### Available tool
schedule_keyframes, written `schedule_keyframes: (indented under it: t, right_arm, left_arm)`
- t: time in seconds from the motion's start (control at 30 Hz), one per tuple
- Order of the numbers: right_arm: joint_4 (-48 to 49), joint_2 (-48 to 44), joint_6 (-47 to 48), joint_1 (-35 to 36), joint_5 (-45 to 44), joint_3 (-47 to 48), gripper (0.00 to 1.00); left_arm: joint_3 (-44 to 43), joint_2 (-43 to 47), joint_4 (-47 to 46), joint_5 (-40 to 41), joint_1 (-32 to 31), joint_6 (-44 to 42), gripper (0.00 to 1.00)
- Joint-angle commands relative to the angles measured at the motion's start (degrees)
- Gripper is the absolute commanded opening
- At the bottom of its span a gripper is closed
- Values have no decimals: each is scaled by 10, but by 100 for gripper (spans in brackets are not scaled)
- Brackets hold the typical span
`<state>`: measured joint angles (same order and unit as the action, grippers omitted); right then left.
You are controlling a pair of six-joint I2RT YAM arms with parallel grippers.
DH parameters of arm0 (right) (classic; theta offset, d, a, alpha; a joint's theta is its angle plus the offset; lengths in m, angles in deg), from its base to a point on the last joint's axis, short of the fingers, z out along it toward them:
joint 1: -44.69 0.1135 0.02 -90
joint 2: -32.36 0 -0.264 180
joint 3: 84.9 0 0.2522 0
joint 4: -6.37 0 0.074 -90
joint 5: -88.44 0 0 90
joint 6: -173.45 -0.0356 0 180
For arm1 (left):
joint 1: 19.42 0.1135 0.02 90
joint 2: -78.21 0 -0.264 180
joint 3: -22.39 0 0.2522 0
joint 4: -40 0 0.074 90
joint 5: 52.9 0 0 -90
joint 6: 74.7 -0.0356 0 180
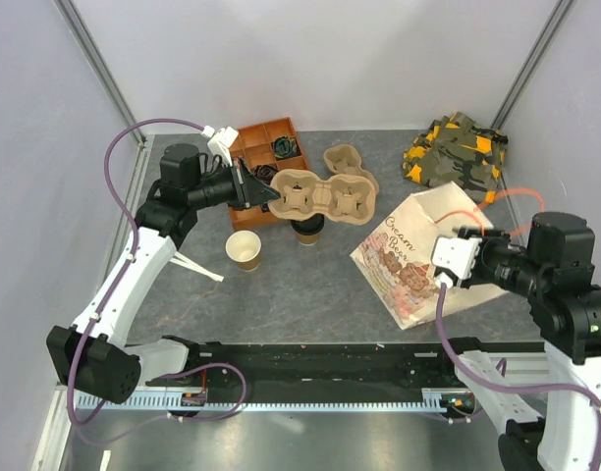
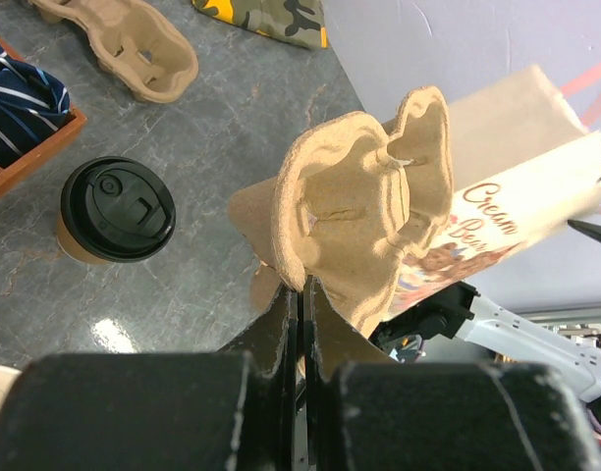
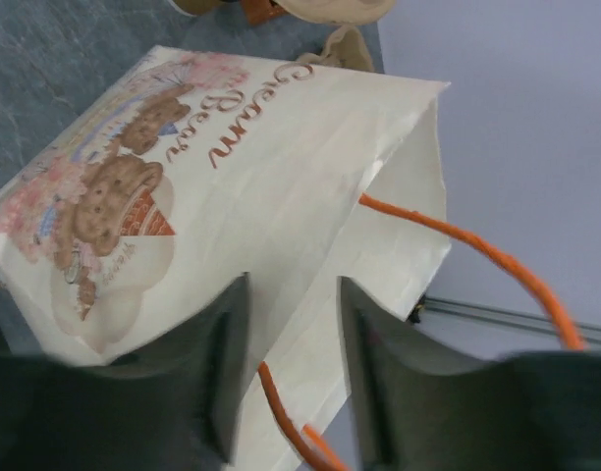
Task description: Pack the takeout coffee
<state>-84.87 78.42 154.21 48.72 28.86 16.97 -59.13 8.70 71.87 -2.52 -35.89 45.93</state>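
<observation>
The takeout coffee [image 1: 307, 230], a tan cup with a black lid [image 2: 117, 209], stands on the table just in front of the pulp cup carrier [image 1: 325, 194]. My left gripper [image 1: 269, 193] is shut on the carrier's left edge and holds it tilted up off the table [image 2: 359, 211], with the fingertips [image 2: 286, 299] pinching its rim. My right gripper [image 3: 291, 363] is open at the mouth of the white paper bag [image 3: 232, 167]. The bag's wall and an orange handle [image 3: 281, 402] run between its fingers. In the top view that gripper [image 1: 446, 263] sits at the bag's right side.
A lidless tan cup [image 1: 245, 249] stands left of the coffee. A second carrier [image 1: 348, 161] and a brown compartment tray [image 1: 271, 147] are at the back, and a camouflage cloth [image 1: 458, 149] lies at the back right. The bag [image 1: 413, 257] is tilted up at the right.
</observation>
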Motion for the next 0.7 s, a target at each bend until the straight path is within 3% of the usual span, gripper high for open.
schedule_keyframes:
  t: [0.0,0.03,0.07,0.1,0.3,0.53,0.67]
  right_arm:
    - [-63,-10,32,2,33,-53,34]
    - [-62,-5,39,3,34,-59,25]
    - [-62,1,46,2,36,-65,5]
    - [-61,9,47,2,34,-67,0]
    - [-17,104,23,1,4,-25,0]
    - [34,170,61,4,20,48,0]
    - [75,181,54,23,6,29,0]
  left_arm:
    - [-16,10,-11,-17,1,15,2]
    - [-16,10,-11,-17,1,15,2]
    - [-15,12,-11,-15,0,14,2]
    - [-12,15,-11,-13,0,13,2]
    - [6,22,-18,-1,2,14,2]
    - [9,14,-27,9,17,30,2]
    - [7,11,-33,9,32,36,2]
